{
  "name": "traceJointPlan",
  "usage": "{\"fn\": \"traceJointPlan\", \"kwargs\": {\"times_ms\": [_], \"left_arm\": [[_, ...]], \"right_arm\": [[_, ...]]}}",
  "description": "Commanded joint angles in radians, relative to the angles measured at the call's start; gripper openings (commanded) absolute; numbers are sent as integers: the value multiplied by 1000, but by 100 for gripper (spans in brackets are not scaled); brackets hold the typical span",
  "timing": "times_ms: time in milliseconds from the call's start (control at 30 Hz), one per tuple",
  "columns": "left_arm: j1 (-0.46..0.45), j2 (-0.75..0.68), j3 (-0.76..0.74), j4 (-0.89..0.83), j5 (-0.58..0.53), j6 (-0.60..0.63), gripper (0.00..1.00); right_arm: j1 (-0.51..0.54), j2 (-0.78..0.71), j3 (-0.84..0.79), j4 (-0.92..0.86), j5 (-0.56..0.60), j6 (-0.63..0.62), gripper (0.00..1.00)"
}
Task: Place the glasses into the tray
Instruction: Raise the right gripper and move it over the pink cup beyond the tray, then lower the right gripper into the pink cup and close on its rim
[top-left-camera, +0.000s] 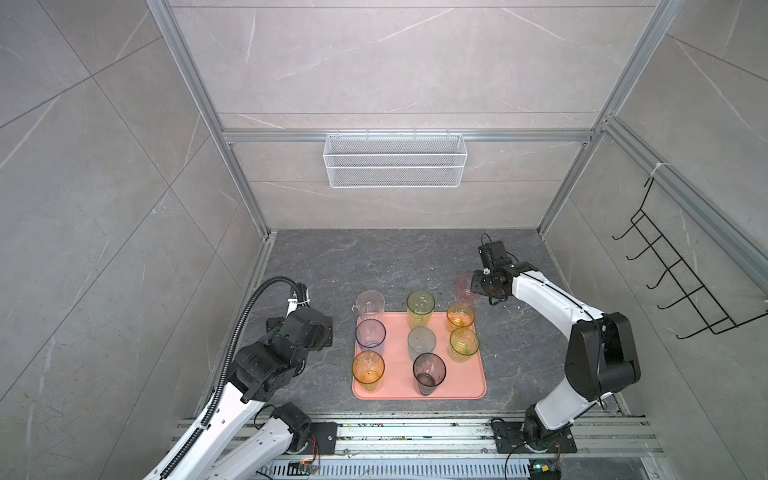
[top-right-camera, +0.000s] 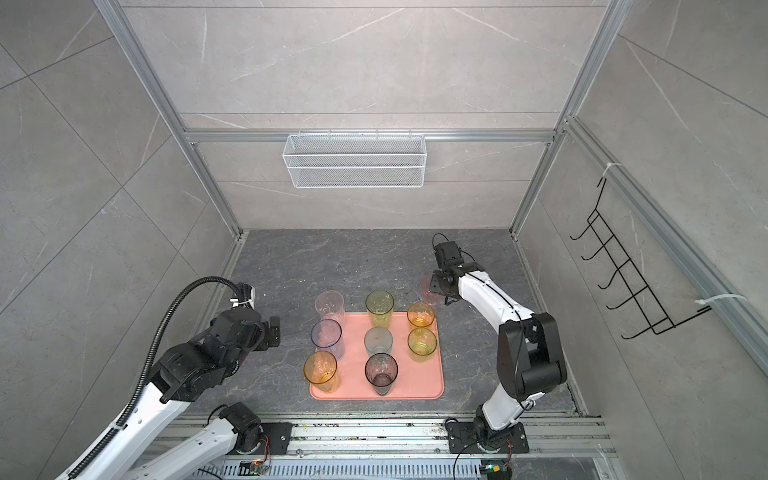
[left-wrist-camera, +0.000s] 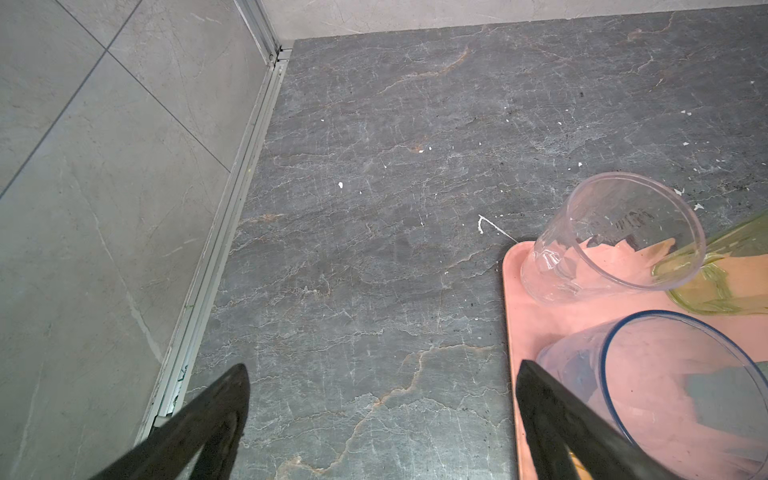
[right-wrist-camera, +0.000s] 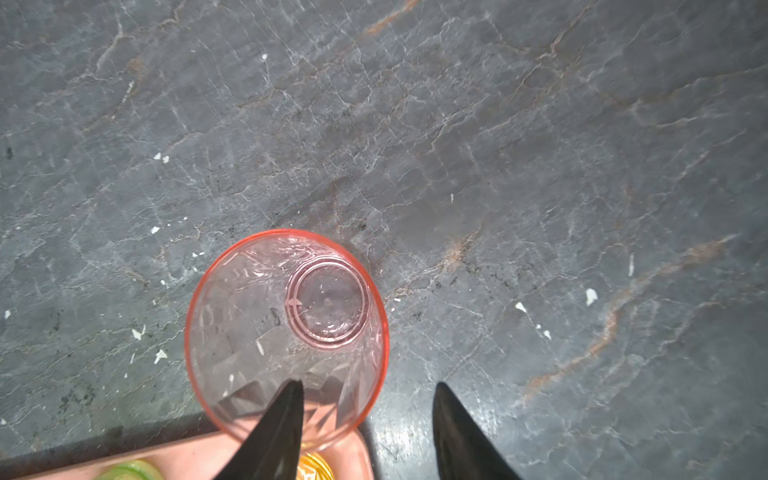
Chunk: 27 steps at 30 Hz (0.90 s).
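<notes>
Pink glass (right-wrist-camera: 286, 328), the last one outside, stands upright on the table just past the tray's (top-left-camera: 461, 384) far right corner. Right gripper (right-wrist-camera: 369, 384) straddles its wall, jaws apart and not pinching. Next move probably: close, lift, set it on bare tray. Left gripper (left-wrist-camera: 383, 365) is spread wide and empty.

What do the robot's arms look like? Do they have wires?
Both arms have white tube-shaped links and chunky black joints. The left arm carries a thick ribbed black hose; a thin black cable runs along the right arm. The left gripper and right gripper each end in two pointed black fingers.
</notes>
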Motion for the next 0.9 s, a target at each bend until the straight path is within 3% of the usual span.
{"fn": "traceJointPlan", "kwargs": {"times_ms": [0, 867], "left_arm": [[5, -4, 0, 12, 8, -5, 100], [8, -3, -1, 11, 13, -8, 100]], "right_arm": [[-14, 26, 25, 23, -34, 17, 51], [-48, 76, -6, 60, -103, 33, 36]]}}
